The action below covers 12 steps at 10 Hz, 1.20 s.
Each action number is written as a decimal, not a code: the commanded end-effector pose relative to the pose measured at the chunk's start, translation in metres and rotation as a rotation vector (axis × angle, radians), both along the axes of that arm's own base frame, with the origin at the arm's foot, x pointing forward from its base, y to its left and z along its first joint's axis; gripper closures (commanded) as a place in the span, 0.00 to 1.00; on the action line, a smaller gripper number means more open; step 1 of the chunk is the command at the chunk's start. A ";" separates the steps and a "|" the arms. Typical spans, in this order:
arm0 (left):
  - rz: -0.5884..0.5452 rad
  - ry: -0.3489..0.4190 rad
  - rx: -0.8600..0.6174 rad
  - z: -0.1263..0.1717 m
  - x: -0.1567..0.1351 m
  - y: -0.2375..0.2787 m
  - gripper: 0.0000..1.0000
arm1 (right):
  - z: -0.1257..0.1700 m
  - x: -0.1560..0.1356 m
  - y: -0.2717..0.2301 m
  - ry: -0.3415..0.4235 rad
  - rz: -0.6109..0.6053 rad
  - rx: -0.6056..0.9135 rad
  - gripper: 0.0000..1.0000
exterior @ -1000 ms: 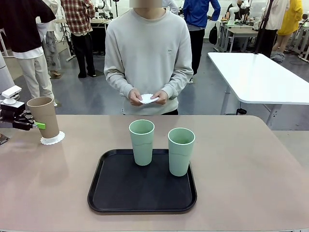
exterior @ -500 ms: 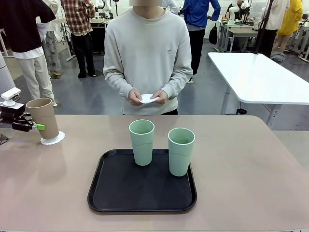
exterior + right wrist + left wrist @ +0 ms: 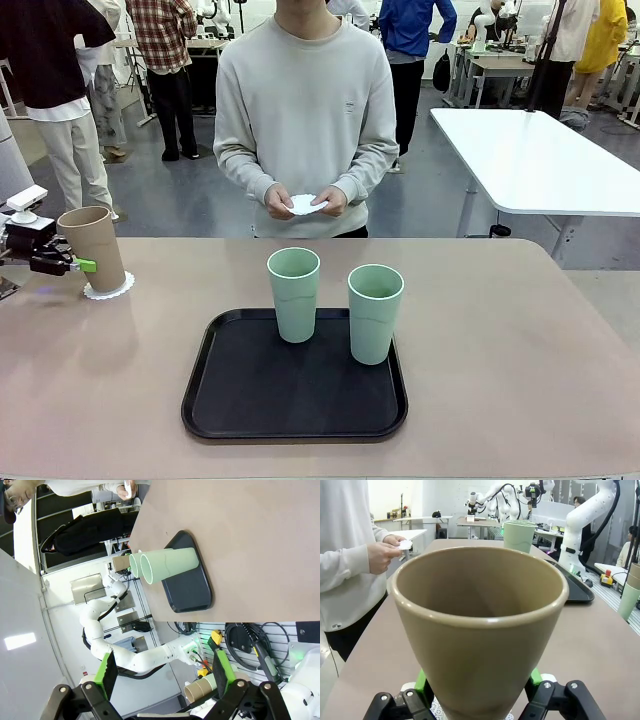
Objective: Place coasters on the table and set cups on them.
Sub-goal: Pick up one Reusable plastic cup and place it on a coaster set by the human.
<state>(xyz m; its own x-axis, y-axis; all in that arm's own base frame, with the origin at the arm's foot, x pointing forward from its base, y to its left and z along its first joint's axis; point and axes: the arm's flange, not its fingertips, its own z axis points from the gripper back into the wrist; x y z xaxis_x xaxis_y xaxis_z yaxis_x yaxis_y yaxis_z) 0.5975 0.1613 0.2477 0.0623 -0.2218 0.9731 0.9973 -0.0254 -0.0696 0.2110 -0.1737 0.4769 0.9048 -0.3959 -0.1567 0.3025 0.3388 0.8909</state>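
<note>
Here, the left hand (image 3: 84, 264) is clamping the tilted tan-brown cup (image 3: 93, 240) over a doily coaster (image 3: 110, 291), while the right hand (image 3: 164, 671) is hanging spread apart.

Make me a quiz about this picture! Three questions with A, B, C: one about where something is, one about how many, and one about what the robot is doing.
1. Where do the two green cups stand?
A. on the black tray
B. on the floor
C. on a chair

2. How many cups stand on the table, counting those on the tray?
A. one
B. three
C. five

3. What is the robot's left hand doing?
A. gripping the brown cup
B. hanging open over the tray
C. holding a spoon

Answers:
1 A: both stand inside the tray's rim.
2 B: two green ones and one brown one.
3 A: it clamps that cup from both sides.
</note>
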 end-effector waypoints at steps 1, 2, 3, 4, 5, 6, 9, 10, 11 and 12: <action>-0.022 -0.023 -0.015 -0.001 0.005 0.003 0.15 | 0.000 -0.001 0.000 -0.010 0.004 0.009 0.00; -0.022 -0.021 -0.011 -0.002 0.005 0.003 0.15 | 0.000 -0.001 0.000 -0.010 0.004 0.009 0.00; -0.022 -0.016 -0.007 -0.004 0.006 0.003 0.15 | 0.000 -0.001 0.000 -0.010 0.004 0.009 0.00; -0.024 -0.012 -0.007 -0.004 0.006 0.003 0.15 | 0.000 -0.001 0.000 -0.010 0.004 0.009 0.00; -0.028 -0.009 -0.006 -0.006 0.006 0.002 0.15 | 0.000 -0.001 0.000 -0.010 0.004 0.009 0.00; -0.029 -0.004 -0.010 -0.006 0.006 0.002 0.00 | 0.000 -0.001 0.000 -0.010 0.004 0.009 0.00; -0.037 0.003 0.000 -0.005 0.004 0.004 0.00 | 0.000 -0.001 0.000 -0.010 0.004 0.009 0.00; -0.041 0.013 0.004 -0.007 0.005 0.005 0.00 | 0.000 -0.001 0.000 -0.010 0.004 0.009 0.00; -0.044 0.021 0.007 -0.009 0.005 0.006 0.00 | 0.000 -0.001 0.000 -0.010 0.004 0.009 0.00; -0.053 0.031 0.015 -0.011 0.005 0.008 0.00 | 0.000 -0.001 0.000 -0.010 0.004 0.009 0.00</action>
